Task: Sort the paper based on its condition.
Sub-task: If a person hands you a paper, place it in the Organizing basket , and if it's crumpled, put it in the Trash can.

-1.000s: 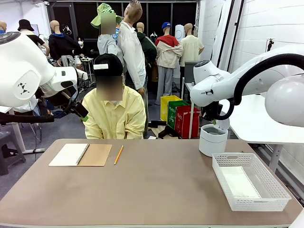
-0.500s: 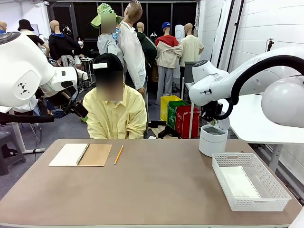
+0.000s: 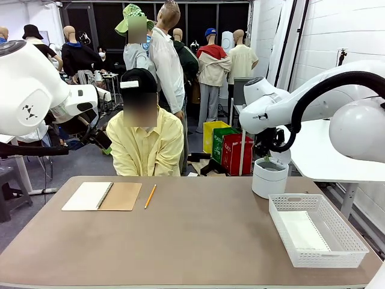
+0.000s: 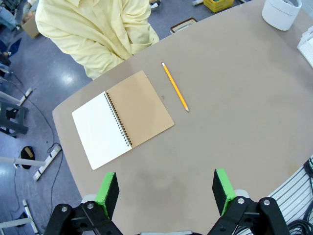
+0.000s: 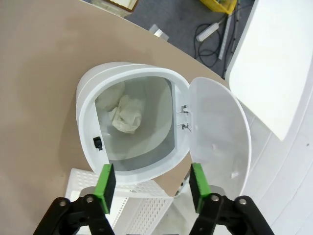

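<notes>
Inside bin [image 5: 93,112], crumpled paper [image 5: 126,113] lies below open right hand [image 5: 149,187].

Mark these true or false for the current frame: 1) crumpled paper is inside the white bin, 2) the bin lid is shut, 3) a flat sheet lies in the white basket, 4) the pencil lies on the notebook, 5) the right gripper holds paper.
1) True. A crumpled paper lies at the bottom of the white bin.
2) False. The bin lid is swung open to the side.
3) True. A flat sheet lies in the white basket.
4) False. The pencil lies on the table beside the notebook, apart from it.
5) False. The right gripper is open and holds nothing, above the bin.
</notes>
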You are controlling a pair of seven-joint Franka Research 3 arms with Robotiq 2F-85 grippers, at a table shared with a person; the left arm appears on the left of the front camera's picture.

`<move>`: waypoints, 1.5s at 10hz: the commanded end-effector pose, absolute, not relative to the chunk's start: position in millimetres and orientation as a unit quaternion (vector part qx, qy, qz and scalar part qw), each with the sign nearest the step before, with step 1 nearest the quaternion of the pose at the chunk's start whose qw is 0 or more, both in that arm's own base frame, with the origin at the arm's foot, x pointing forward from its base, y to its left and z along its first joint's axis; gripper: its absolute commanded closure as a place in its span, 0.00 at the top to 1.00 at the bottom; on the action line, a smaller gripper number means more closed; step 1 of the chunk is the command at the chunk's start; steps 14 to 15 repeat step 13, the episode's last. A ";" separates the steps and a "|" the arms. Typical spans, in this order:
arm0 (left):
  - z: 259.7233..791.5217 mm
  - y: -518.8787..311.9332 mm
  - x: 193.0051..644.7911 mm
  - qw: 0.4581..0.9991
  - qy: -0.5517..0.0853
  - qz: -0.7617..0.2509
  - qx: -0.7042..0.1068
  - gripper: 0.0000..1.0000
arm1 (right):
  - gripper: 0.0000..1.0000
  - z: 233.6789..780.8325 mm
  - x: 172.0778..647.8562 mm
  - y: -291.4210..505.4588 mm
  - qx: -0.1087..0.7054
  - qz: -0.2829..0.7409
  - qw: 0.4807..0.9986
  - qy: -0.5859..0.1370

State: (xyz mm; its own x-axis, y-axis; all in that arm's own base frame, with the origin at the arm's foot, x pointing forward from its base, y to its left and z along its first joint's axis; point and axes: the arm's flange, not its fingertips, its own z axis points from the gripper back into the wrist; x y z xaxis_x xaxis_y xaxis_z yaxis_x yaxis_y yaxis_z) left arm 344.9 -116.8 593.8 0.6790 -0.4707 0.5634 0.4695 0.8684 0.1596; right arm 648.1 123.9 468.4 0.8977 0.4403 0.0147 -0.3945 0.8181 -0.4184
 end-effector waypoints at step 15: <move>594.2 -116.2 344.5 0.917 -0.305 -0.257 0.000 1.00 | 1.00 470.4 647.2 128.5 -0.195 0.221 0.954 -0.055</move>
